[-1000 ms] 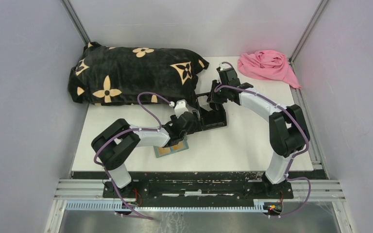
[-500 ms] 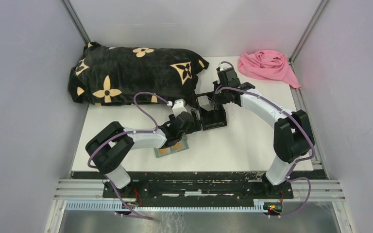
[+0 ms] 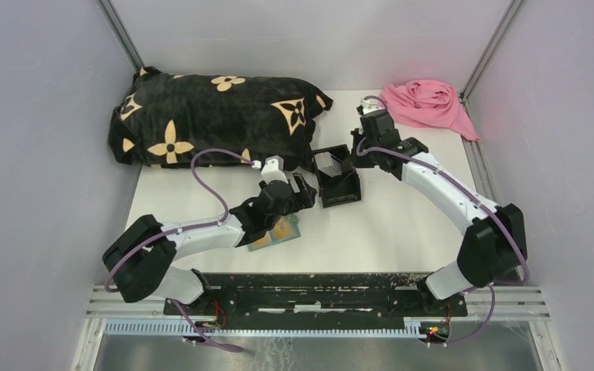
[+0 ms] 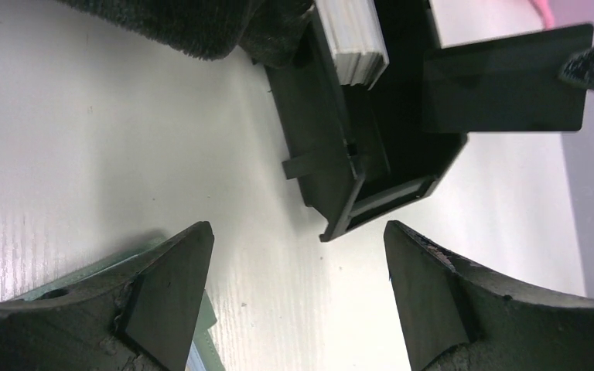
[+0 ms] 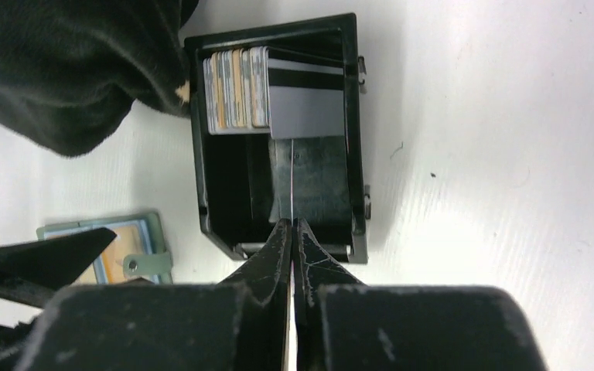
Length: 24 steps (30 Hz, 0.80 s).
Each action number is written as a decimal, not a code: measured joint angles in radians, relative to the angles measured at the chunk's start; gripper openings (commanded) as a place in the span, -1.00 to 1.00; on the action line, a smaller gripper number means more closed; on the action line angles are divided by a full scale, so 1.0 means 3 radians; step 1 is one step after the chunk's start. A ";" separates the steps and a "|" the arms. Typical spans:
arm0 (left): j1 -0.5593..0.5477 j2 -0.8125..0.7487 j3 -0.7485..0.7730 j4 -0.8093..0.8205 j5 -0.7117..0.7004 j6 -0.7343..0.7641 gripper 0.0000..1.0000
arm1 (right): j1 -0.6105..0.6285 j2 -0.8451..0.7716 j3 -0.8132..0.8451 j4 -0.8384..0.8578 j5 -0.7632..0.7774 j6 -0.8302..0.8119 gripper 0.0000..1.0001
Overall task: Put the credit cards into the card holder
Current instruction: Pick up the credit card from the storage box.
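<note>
A black open-topped box [image 3: 342, 193] holds a stack of credit cards [image 5: 236, 91] standing on edge, with a grey striped card [image 5: 305, 104] leaning beside them. My right gripper [image 5: 290, 224] is shut on one thin card [image 5: 290, 174], seen edge-on above the box; the left wrist view shows it as a dark rectangle [image 4: 503, 77]. The sage-green card holder [image 3: 277, 232] lies open near the front, a tan card on it. It also shows in the right wrist view [image 5: 135, 255]. My left gripper [image 4: 295, 232] is open and empty over bare table between holder and box.
A black blanket with tan flowers [image 3: 209, 116] lies bunched at the back left, its edge touching the box. A pink cloth [image 3: 425, 104] lies at the back right corner. Grey walls close in the white table [image 3: 402, 224].
My right gripper has risen above the box with a card in it. My left arm has risen beside the box.
</note>
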 measured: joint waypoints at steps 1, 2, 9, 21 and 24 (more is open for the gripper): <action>0.0000 -0.0061 -0.0019 0.0004 0.0019 0.0003 0.77 | 0.0006 -0.0097 -0.0060 0.0000 -0.0004 -0.0005 -0.98; 0.0000 -0.0116 -0.0038 0.0017 0.0041 0.0006 0.78 | 0.0013 -0.0177 -0.0109 -0.0005 -0.0010 -0.0011 -0.98; 0.0000 -0.0437 -0.0170 0.0057 0.0347 0.0126 0.75 | 0.0197 -0.0790 -0.0528 -0.0047 -0.0245 -0.0065 -0.98; 0.0000 -0.0930 -0.0516 0.0376 0.1211 0.0542 0.64 | 0.0518 -0.1559 -0.1095 -0.0230 -0.1072 -0.0043 -0.98; 0.0000 -0.0982 -0.0595 0.0492 0.1464 0.0604 0.64 | 0.0529 -0.1647 -0.1132 -0.0259 -0.1293 -0.0006 -0.98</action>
